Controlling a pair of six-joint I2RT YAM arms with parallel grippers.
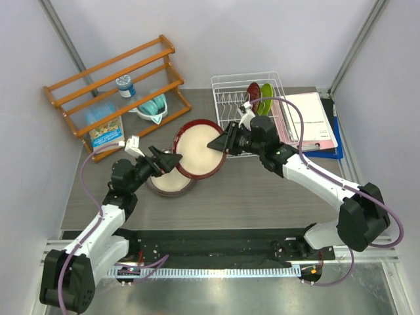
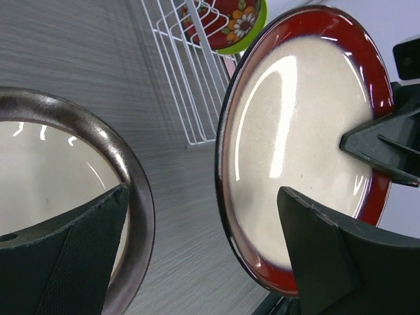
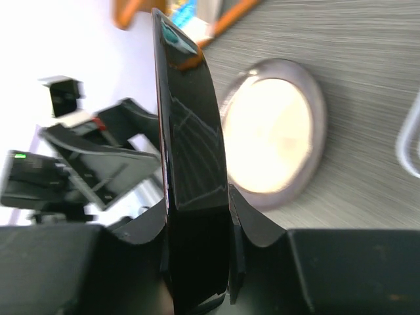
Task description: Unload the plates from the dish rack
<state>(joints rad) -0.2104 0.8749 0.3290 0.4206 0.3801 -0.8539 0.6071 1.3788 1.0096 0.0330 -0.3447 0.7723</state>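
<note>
My right gripper (image 1: pixel 223 141) is shut on the edge of the dark red-rimmed plate (image 1: pixel 200 149) and holds it tilted above the table; in the right wrist view this plate (image 3: pixel 190 157) stands edge-on between the shut gripper (image 3: pixel 197 230). My left gripper (image 1: pixel 164 161) is open at that plate's left edge; in its wrist view (image 2: pixel 203 256) the plate's rim (image 2: pixel 295 131) lies between the fingers. The dark-rimmed plate (image 1: pixel 172 180) lies flat on the table (image 2: pixel 39 164) (image 3: pixel 272 134). The white dish rack (image 1: pixel 226 105) holds the patterned dark red plate (image 1: pixel 253 92) and the lime green plate (image 1: pixel 266 97).
An orange wooden shelf (image 1: pixel 111 92) stands at the back left with a teal bowl-like item (image 1: pixel 152 106) and a small can (image 1: pixel 125 85). A food packet lies inside it. Pink and white papers (image 1: pixel 308 121) lie right of the rack.
</note>
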